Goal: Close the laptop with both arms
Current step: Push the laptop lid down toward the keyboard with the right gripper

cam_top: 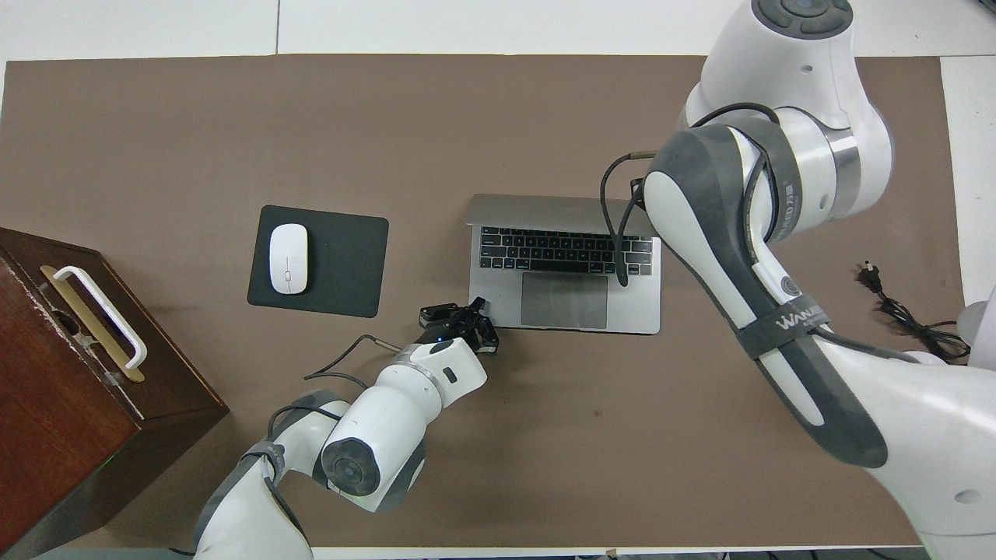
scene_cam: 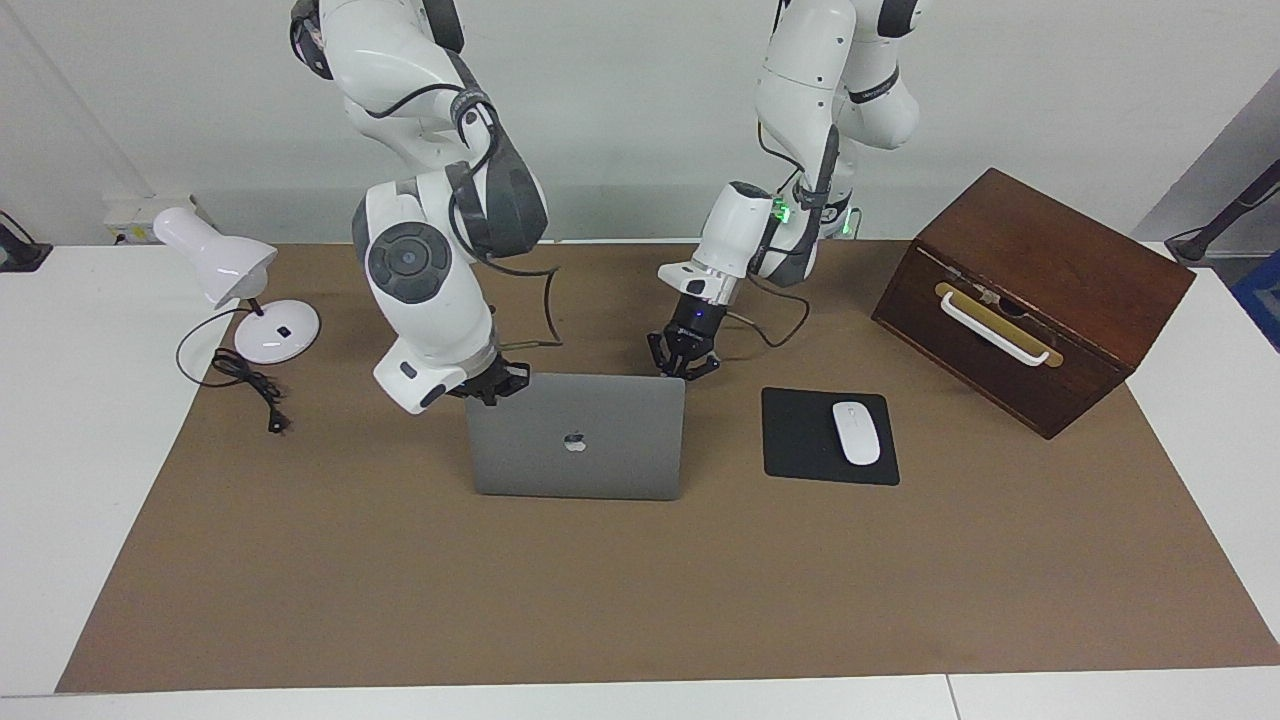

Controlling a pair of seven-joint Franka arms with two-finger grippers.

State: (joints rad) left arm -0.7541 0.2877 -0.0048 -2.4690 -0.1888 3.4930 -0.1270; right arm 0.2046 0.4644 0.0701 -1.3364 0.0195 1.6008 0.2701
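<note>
Both fingers pinched together, empty: right gripper at laptop (scene_cam: pixel 578 438) lid's top corner, left gripper by laptop base's front left corner; push evenly.

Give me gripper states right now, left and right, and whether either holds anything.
Left gripper: shut, holding nothing, by the front left corner of the silver-grey laptop base.
Right gripper: shut, holding nothing, at the lid's top corner.
</note>
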